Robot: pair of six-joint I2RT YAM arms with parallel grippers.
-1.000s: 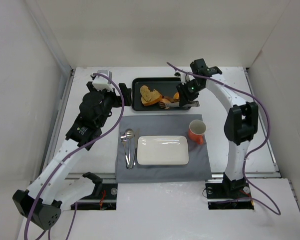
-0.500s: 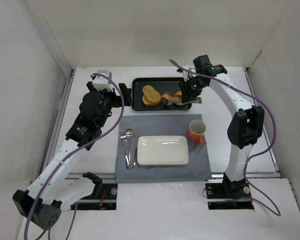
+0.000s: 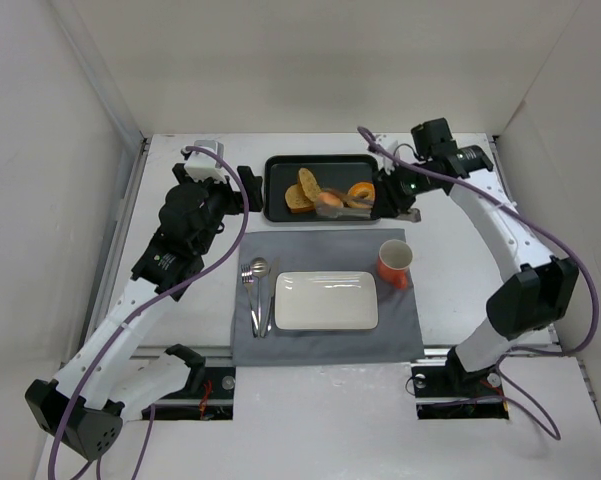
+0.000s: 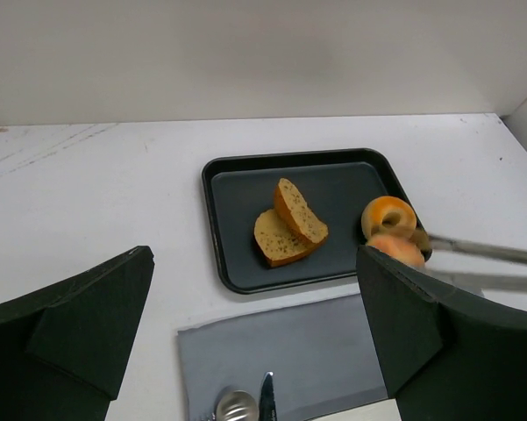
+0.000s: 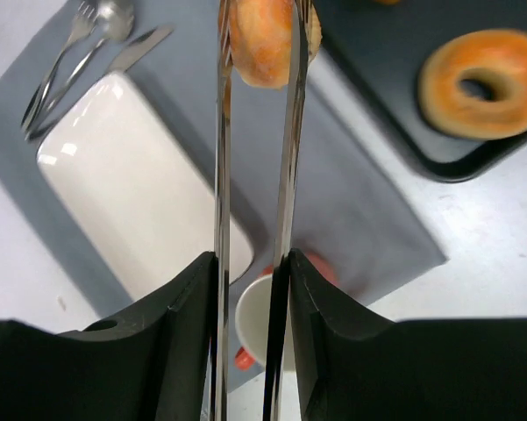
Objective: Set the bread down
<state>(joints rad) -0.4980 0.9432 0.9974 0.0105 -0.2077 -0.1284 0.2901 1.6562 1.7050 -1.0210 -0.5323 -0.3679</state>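
The bread (image 5: 261,44) (image 3: 332,203) is gripped between the long arms of the tongs in the right gripper over the near rim of the black tray (image 4: 237,210), just beside the donut (image 5: 438,83), while the left gripper (image 4: 252,260) is seen spread wide, empty

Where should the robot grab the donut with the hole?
Probably one side of the ring, from straight above: one finger in the hole, one outside. The donut lies flat in a corner of the tray, whose raised rim would block a sideways grab.
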